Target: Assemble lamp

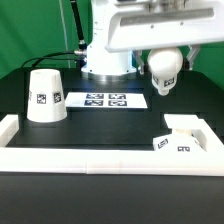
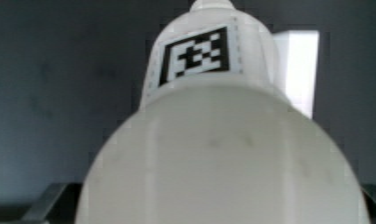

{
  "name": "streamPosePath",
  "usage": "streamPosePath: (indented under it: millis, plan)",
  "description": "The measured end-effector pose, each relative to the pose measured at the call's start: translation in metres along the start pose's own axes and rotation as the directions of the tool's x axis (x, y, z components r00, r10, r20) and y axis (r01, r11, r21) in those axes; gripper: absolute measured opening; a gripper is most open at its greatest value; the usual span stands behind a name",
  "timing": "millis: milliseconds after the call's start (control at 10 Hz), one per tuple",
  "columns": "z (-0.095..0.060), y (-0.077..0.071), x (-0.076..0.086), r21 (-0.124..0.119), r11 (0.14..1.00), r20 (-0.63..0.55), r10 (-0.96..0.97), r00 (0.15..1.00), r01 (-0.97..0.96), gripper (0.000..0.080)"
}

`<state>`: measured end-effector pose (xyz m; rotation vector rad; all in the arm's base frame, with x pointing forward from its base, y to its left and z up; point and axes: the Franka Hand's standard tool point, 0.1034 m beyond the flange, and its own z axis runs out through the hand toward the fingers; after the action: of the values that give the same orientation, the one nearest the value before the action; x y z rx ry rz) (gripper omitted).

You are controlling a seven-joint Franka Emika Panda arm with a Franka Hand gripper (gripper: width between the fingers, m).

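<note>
While fingers (image 2: 53, 205) clamp one bulb (image 1: 162, 68) | shade (image 1: 45, 97): 1 | base (image 1: 182, 132): 1

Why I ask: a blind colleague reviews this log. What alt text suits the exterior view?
The gripper holds the bulb above the black table. The shade stands at the exterior view's left, the marker board mid-table, the base toward its right.

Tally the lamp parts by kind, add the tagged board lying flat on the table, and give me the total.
shade: 1
bulb: 1
base: 1
marker board: 1
Total: 4
</note>
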<state>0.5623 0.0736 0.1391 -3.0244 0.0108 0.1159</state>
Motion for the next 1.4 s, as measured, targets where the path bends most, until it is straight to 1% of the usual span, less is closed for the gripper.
streamPosePath:
  millis: [100, 400, 500, 600, 700, 800, 900, 1200, 1400]
  plan:
    - [0.003, 0.002, 0.001, -0.007, 1.0, -0.085, -0.001, 0.996, 0.001, 0.0579]
    - [0.009, 0.004, 0.005, -0.021, 1.0, -0.235, -0.01, 0.972, 0.005, 0.0579]
    - [0.02, 0.0, 0.002, -0.042, 0.998, -0.25, -0.047, 0.967, 0.038, 0.0579]
    - [0.017, -0.005, 0.007, -0.062, 0.995, -0.248, -0.096, 0.964, 0.083, 0.0579]
    - [0.005, -0.006, 0.017, -0.078, 0.988, -0.262, -0.152, 0.953, 0.136, 0.0579]
    - [-0.001, -0.008, 0.024, -0.092, 0.98, -0.264, -0.193, 0.945, 0.174, 0.0579]
    - [-0.002, -0.011, 0.027, -0.085, 0.981, -0.23, -0.191, 0.954, 0.176, 0.0579]
    - [-0.001, -0.01, 0.03, -0.088, 0.981, -0.259, -0.191, 0.947, 0.174, 0.0579]
    - [-0.001, -0.01, 0.03, -0.088, 0.981, -0.257, -0.191, 0.947, 0.174, 0.0579]
